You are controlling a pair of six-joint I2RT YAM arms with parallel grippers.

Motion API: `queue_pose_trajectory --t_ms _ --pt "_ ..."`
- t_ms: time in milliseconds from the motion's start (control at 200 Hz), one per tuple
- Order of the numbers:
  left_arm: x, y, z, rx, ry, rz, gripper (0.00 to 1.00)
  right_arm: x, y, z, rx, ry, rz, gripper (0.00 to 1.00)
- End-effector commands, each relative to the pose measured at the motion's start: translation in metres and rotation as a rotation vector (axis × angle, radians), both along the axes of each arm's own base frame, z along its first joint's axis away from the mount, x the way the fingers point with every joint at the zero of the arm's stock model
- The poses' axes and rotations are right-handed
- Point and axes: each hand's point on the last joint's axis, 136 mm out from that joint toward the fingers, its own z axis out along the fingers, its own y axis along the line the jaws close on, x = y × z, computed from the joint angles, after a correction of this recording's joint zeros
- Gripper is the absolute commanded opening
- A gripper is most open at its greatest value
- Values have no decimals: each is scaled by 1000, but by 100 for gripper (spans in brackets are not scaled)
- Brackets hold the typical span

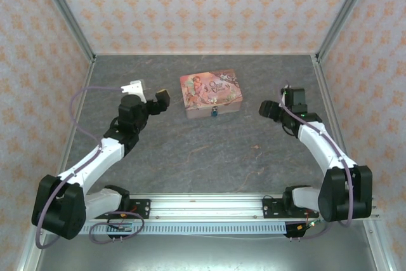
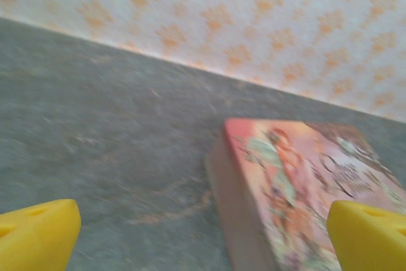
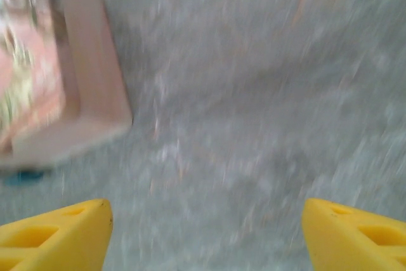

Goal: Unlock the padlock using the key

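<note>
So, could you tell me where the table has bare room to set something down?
Widest: the table between the pink tin and the near rail. A narrower strip lies behind the tin, to the back wall. Crowded: beside the tin, where the left claw and right claw flank it.

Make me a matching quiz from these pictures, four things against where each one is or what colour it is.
Things:
1 tin
2 padlock
3 left gripper
4 right gripper

Descriptions:
A open, to the right of the tin
B pink, with pictures on the lid
C open, to the left of the tin
D teal, on the tin's near side

Pairs: 1-B, 2-D, 3-C, 4-A
</note>
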Motion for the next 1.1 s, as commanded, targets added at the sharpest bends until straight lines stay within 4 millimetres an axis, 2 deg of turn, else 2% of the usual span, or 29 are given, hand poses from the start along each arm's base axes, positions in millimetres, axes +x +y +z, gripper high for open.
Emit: queue_pose_trajectory --t_ms 0,100,195,360,505,821,1096 --pt "3 -28 1 -108 26 -51 99 -62 20 -32 75 293 51 75" --pt "7 -50 5 -109 26 -93 99 -84 32 -51 99 438 80 71" --pt "12 -66 12 -109 15 -127 98 -96 34 -67 64 552 89 68" --pt "16 -88 18 -83 6 -181 98 -105 38 -89 39 683 122 50" --pt "17 -93 17 -79 12 -191 98 -100 37 -97 26 682 113 45" --pt "17 -93 14 -73 25 -186 98 -84 35 -98 -2 642 104 34" --pt "19 -92 12 -70 33 -181 98 -82 35 -103 -11 663 114 28"
